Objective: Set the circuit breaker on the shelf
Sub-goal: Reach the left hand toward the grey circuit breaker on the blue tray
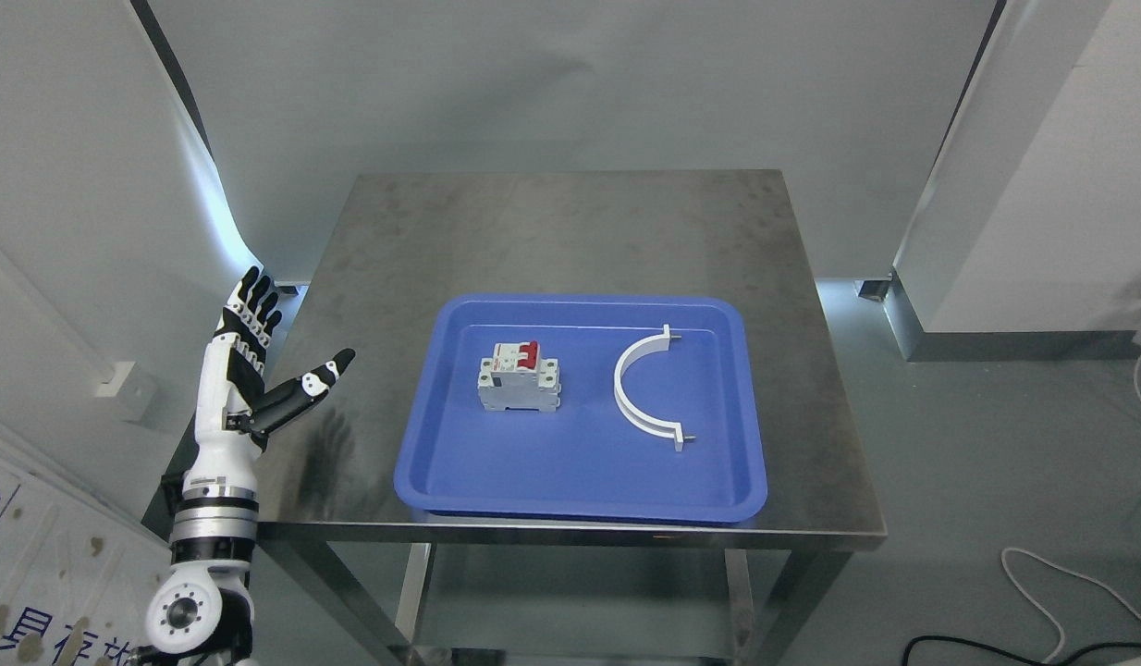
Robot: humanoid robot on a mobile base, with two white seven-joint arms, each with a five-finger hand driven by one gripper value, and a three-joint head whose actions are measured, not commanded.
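A grey circuit breaker (519,374) with red switches lies in the left half of a blue tray (580,486) on a steel table (552,222). My left hand (273,356) is raised at the table's left edge, well left of the tray, fingers spread and thumb pointing toward the tray, holding nothing. My right arm is out of view.
A white half-ring clamp (643,388) lies in the tray's right half. A lower shelf (570,592) shows under the table. White panels stand at the left and right. Cables (1042,592) lie on the floor at the lower right.
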